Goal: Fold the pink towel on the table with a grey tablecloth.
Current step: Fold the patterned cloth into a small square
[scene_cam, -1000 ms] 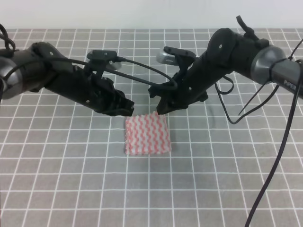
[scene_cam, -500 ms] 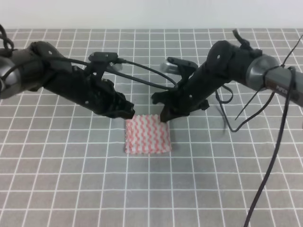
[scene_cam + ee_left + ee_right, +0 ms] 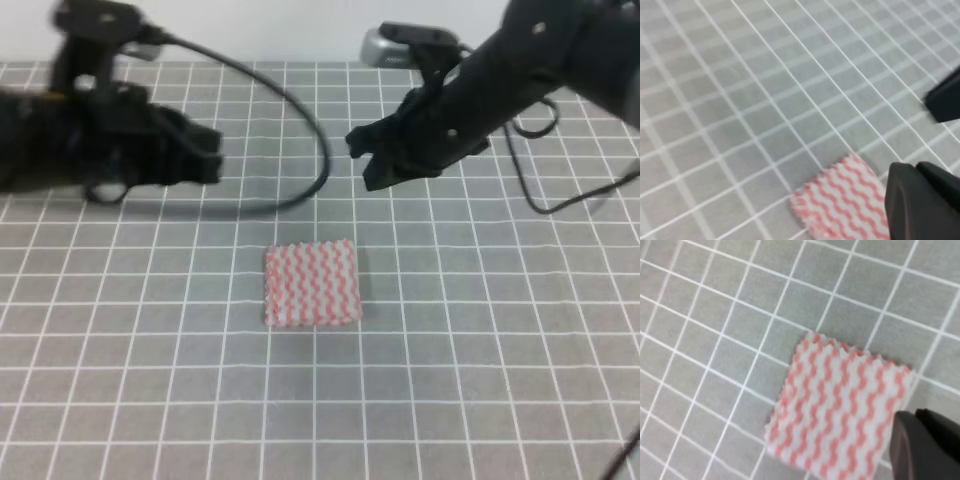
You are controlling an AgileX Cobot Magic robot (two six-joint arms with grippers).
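Towel [image 3: 311, 283] lies folded into a small, nearly square pad near the middle of the table [image 3: 480, 380], flat on the grey gridded cloth, with its pink-and-white zigzag stripes running toward the far edge and its pinked edges showing in the right wrist view [image 3: 837, 402]. Nothing touches it.

The left gripper [image 3: 200, 158] hangs above the table toward the far left, well apart from the towel; it is blurred, and I cannot tell whether its jaws are apart or together. In the left wrist view one dark fingertip shows at the upper right edge and another at the lower right, with a corner of the towel [image 3: 840, 202] beside it.

The right gripper [image 3: 372, 160] hangs above the table toward the far edge, right of centre and clear of the towel; whether its jaws are parted cannot be made out. A black cable [image 3: 300, 130] arcs between the two arms above the cloth.
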